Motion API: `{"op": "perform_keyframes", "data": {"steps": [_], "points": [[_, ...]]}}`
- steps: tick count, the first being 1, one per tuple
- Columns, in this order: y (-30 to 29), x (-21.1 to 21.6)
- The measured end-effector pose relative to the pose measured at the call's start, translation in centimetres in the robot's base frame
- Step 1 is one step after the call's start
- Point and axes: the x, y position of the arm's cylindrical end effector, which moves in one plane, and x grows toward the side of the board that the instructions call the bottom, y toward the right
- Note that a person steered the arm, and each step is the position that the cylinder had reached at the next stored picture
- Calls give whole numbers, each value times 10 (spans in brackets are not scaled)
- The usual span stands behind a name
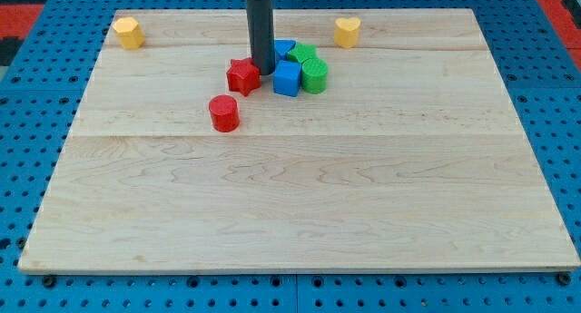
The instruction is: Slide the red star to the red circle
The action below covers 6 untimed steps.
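Note:
The red star [242,76] lies on the wooden board [300,195] left of centre near the view's top. The red circle [223,112] sits just below and slightly left of it, a small gap apart. My tip [263,71] stands at the star's upper right edge, touching or nearly touching it, between the star and the blue block [287,78].
A cluster sits right of my tip: the blue block, a second blue block [284,49] behind it, a green circle [315,76] and another green block [303,54]. A yellow block [129,32] lies at the top left, a yellow heart [347,30] at the top right.

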Motion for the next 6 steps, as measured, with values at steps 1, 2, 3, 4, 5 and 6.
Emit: {"op": "perform_keyframes", "data": {"steps": [1, 2, 3, 4, 5, 6], "points": [[-30, -26], [-58, -57], [-36, -72], [-15, -54], [-13, -20], [-21, -9]]}}
